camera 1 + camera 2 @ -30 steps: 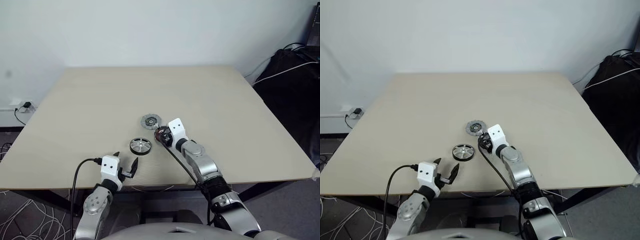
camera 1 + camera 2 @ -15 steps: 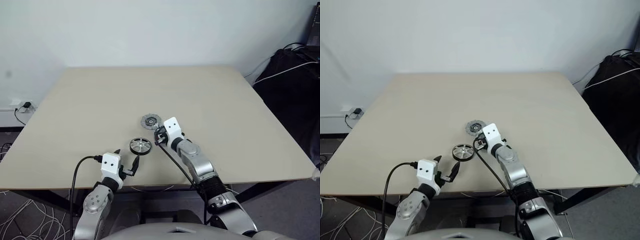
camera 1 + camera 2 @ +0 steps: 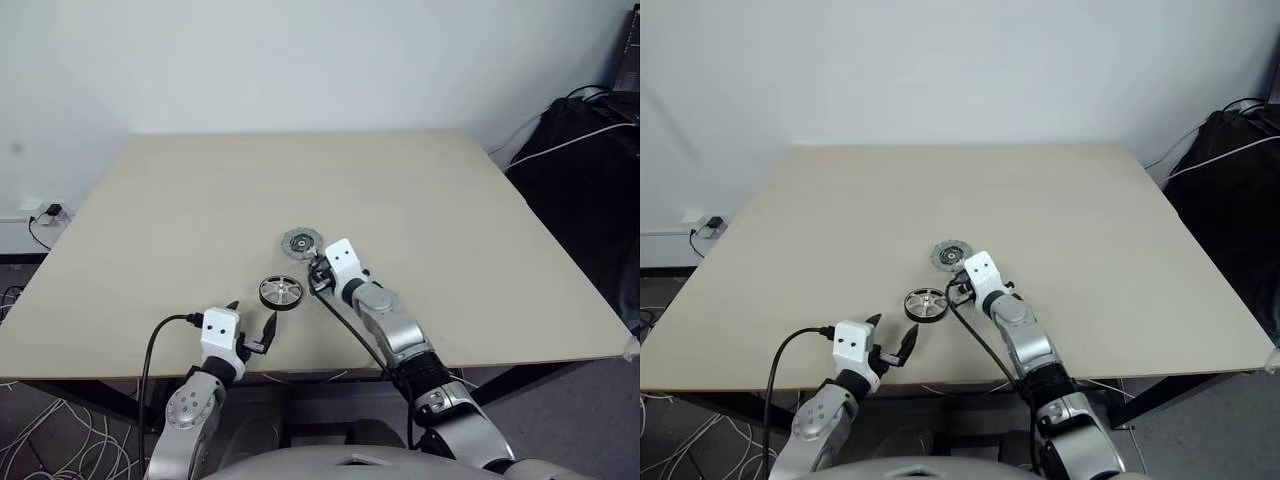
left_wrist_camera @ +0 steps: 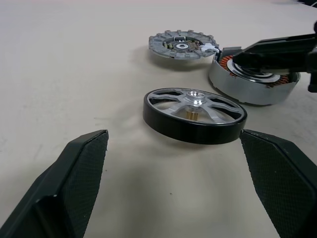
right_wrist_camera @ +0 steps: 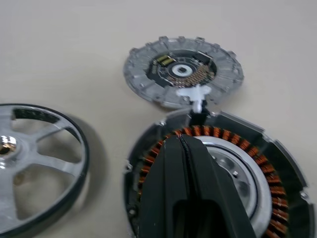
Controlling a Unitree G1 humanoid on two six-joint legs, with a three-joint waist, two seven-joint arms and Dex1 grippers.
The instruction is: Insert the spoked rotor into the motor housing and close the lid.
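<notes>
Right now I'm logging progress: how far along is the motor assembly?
Nothing looks assembled yet. The spoked rotor lies on the table, outside the motor housing, and the lid lies flat just beyond the housing. In hand: the right gripper, jaws shut, sits over the housing's windings; the left gripper, jaws open, faces the rotor. Left: insert rotor, close lid.

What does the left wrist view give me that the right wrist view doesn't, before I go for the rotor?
Left wrist view alone: the whole spoked rotor lying flat between the open left tool's fingers, and the motor housing's silver side wall. Right wrist view alone: a fuller, slanted view of the housing's copper windings, with the shut right tool over its rim. Both: the lid lying beside the housing, and the table.
</notes>
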